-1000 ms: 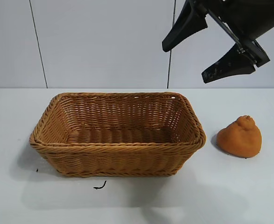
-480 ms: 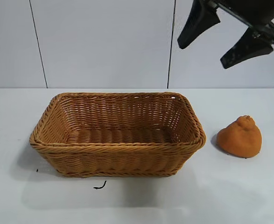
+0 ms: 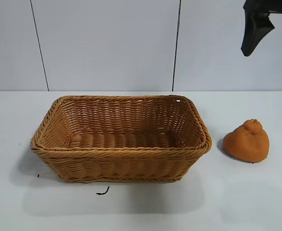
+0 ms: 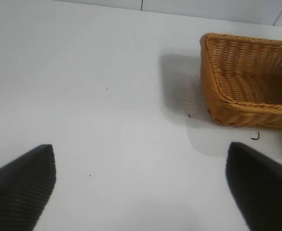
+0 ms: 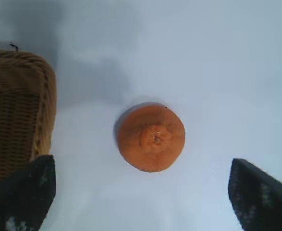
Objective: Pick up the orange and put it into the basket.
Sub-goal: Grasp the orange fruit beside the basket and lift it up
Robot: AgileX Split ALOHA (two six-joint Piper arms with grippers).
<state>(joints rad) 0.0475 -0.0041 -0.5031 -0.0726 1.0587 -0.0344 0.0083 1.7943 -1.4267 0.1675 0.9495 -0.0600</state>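
The golden-brown wicker basket (image 3: 121, 159) stands in the middle of the white table, with nothing in it. To its right, apart from it, the lumpy orange (image 3: 247, 141) rests on the table, knob upward. My right gripper (image 5: 141, 185) hangs open high above the orange (image 5: 151, 138), which lies between and just ahead of its fingers; the basket's end (image 5: 43, 110) is beside it. In the exterior view only one of its fingers (image 3: 254, 29) shows, at the top right. My left gripper (image 4: 140, 178) is open over bare table, to the side of the basket (image 4: 246, 115).
A small black scrap (image 3: 103, 191) lies on the table just in front of the basket. A white panelled wall (image 3: 107, 43) rises behind the table. Bare table surface (image 3: 256, 192) surrounds the orange.
My right gripper has swung to the right and upward, from above the basket's right end to above the orange. Basket and orange have not moved.
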